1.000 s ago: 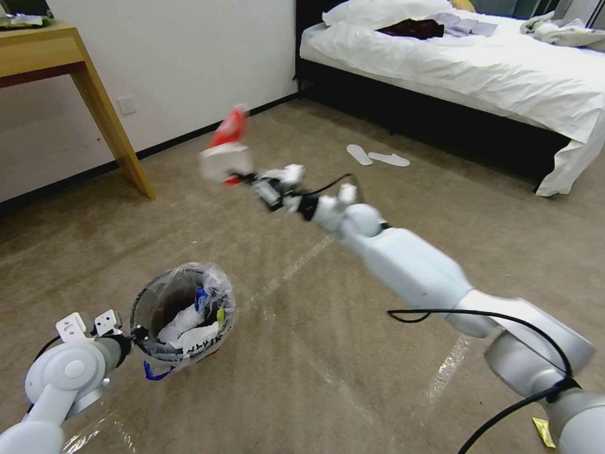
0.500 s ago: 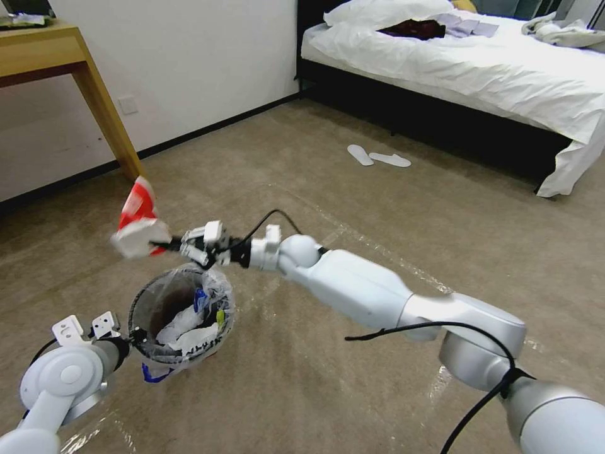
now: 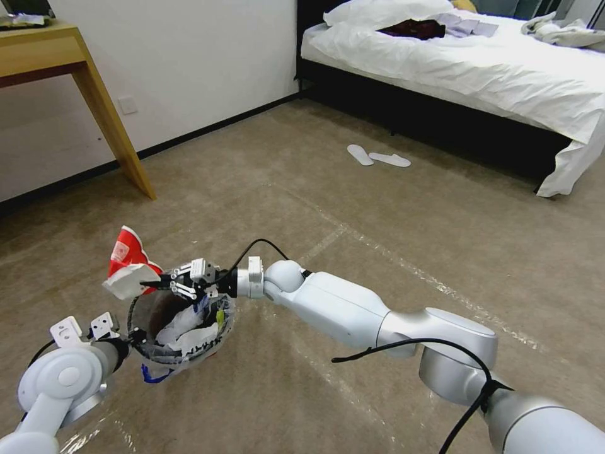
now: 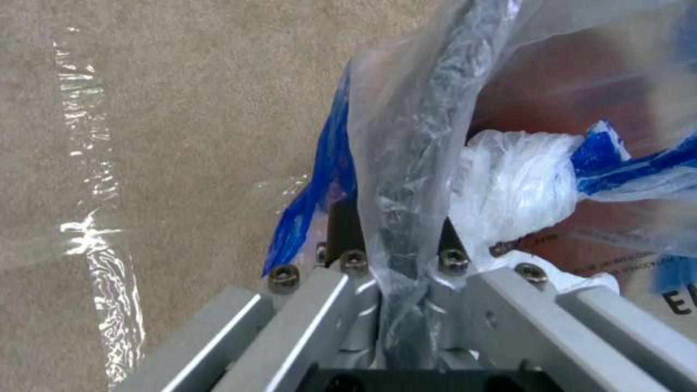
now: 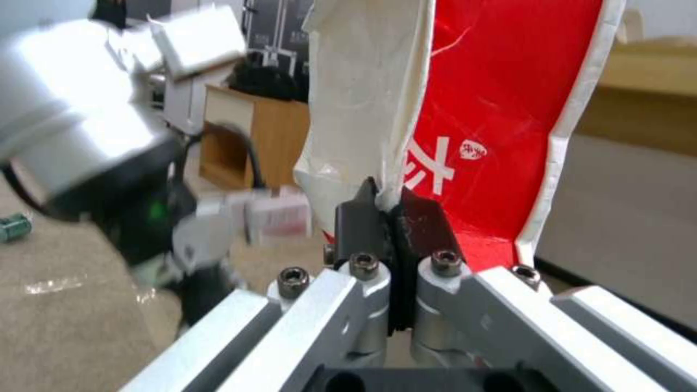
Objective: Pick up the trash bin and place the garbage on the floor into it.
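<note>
Both jaws are clamping: right gripper (image 3: 157,283) pinching the carton (image 3: 126,270) just past the trash bin (image 3: 179,321) rim, left gripper (image 4: 398,256) gripping that rim; centering over the mouth before releasing looks wise.

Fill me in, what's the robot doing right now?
The left pincer is clamped on the rim of the trash bin, which already holds white litter. The right pincer is shut on a red-and-white paper carton, holding it over the bin's far rim, not yet dropped in. White slippers lie on the carpet by the bed.
</note>
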